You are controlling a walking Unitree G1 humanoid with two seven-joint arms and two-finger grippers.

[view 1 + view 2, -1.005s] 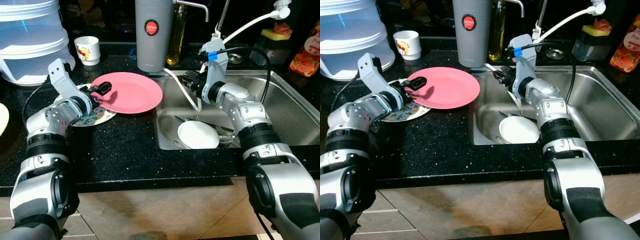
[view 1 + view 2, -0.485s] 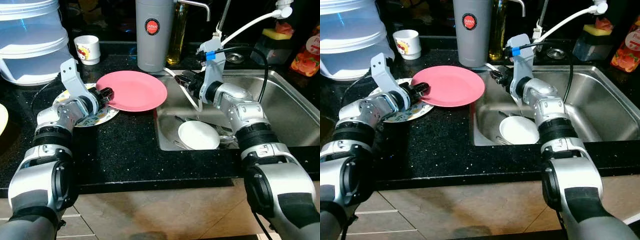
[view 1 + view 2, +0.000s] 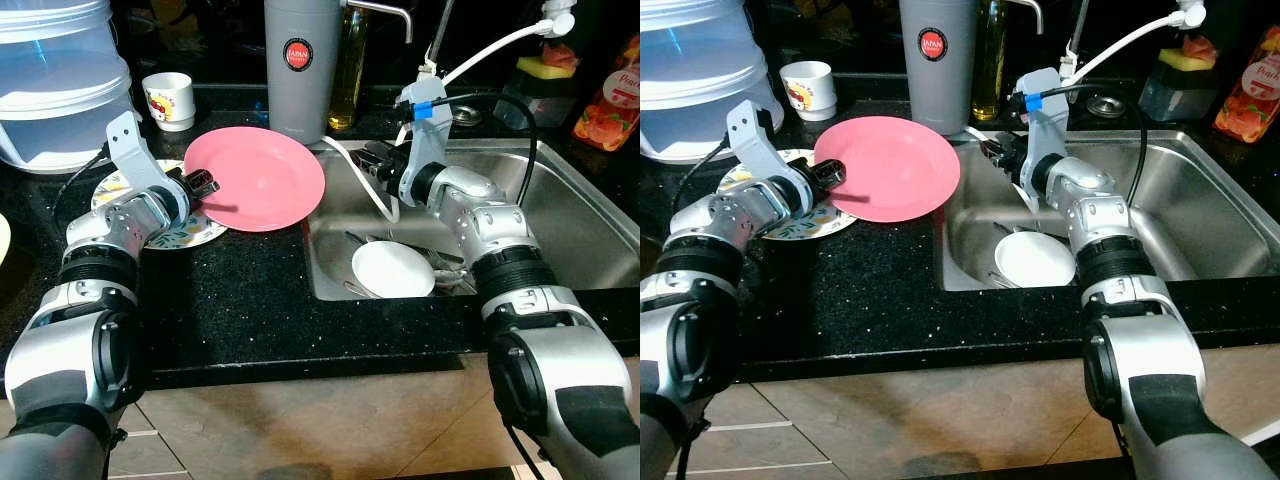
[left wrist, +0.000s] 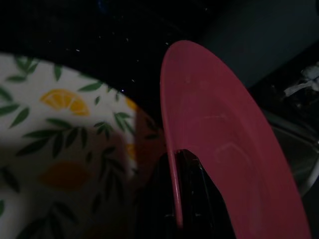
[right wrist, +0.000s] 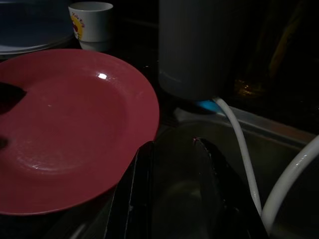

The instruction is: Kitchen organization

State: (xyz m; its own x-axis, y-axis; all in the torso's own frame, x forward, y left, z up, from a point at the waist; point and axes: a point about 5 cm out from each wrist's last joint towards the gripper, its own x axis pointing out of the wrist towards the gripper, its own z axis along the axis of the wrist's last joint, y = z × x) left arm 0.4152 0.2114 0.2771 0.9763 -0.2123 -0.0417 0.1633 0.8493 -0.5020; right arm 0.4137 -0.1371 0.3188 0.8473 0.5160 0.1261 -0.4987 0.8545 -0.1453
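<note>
The left pincer (image 3: 203,184) is clamped on the near rim of the pink plate (image 3: 258,176), which tilts up over the desk (image 3: 250,290) toward the right pincer (image 3: 372,158), open just beside its far rim.
</note>
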